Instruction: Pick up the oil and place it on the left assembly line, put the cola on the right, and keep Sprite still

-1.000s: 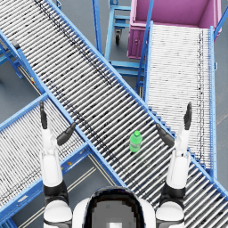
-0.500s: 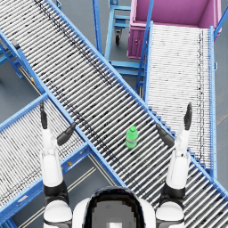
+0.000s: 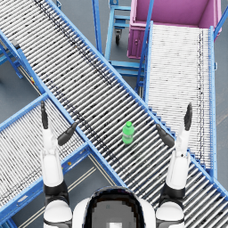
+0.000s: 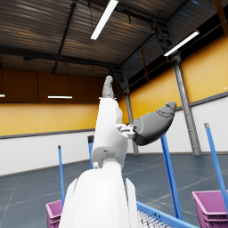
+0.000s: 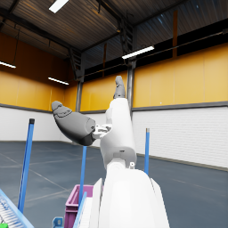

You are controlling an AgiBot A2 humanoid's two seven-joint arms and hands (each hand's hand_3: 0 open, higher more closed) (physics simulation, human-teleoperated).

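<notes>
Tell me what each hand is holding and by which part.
Nothing is held. The left hand and right hand are raised with fingers apart, both clear of the green bottle standing on the conveyor.

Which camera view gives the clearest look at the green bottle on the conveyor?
The head view. It looks down on the green bottle, unobstructed, sitting on the diagonal roller conveyor. The left wrist and right wrist views both point up at the warehouse walls and ceiling and show no more of the bottle than a sliver of green in the right one's bottom-left corner.
</notes>
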